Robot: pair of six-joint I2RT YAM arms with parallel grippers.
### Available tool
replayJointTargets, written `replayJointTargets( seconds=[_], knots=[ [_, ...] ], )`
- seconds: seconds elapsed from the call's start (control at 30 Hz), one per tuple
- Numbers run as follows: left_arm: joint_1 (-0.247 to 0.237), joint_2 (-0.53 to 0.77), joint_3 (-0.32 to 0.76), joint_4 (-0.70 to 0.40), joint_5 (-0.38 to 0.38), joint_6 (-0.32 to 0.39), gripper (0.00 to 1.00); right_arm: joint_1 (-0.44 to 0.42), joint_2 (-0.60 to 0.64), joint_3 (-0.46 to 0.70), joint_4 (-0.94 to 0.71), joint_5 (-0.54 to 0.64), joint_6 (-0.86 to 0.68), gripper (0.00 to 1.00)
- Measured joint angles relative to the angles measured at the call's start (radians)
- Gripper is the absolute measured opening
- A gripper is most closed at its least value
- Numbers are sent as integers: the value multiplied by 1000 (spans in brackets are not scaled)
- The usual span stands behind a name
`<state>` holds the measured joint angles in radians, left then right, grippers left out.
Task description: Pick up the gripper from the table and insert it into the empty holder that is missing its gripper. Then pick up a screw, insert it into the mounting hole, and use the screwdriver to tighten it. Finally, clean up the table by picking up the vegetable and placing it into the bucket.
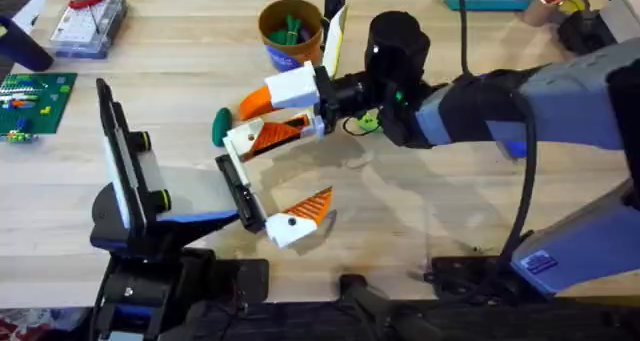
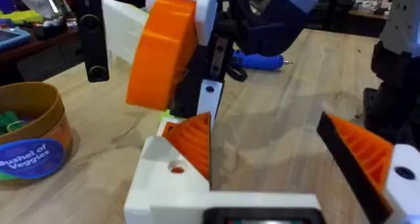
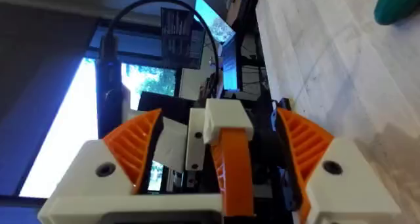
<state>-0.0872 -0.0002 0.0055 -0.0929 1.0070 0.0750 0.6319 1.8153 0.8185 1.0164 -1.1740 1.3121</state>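
Note:
My left gripper (image 1: 312, 166) stands open over bare table, its two white blocks on a black rail (image 1: 240, 191). The far block, the holder (image 1: 243, 141), carries the orange gripper wedge (image 2: 193, 145); a hole (image 2: 176, 168) in that block shows orange inside. My right gripper (image 3: 220, 129) is open and straddles this wedge (image 3: 231, 175) with gaps on both sides; one of its orange fingers (image 2: 161, 50) hangs just above it. The dark green vegetable (image 1: 220, 128) lies on the table just beyond the holder. The bucket (image 1: 290, 31) stands at the back with green pieces inside.
A blue-handled screwdriver (image 2: 259, 58) lies on the table behind the right arm's gripper. A lime-green disc (image 1: 368, 121) sits under the right wrist. A clear parts box (image 1: 88, 23) and a green board (image 1: 35, 96) are at the far left.

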Motion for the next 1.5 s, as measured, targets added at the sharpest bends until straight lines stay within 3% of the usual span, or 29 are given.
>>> replayJointTargets(
  seconds=[0.3,0.67,1.07,1.17,1.5],
  knots=[
    [0,0,0,0,4,0,990,-19,0,0,0,0,0,994],
    [0,0,0,-1,8,0,990,-162,0,0,-5,-53,-118,995],
    [0,0,0,-1,12,0,990,-363,0,44,-111,133,-377,995],
    [0,0,0,-1,15,0,990,-380,0,114,-270,179,-487,995],
    [0,0,0,-2,19,0,990,-407,-73,466,-1283,435,-985,995]
  ],
)
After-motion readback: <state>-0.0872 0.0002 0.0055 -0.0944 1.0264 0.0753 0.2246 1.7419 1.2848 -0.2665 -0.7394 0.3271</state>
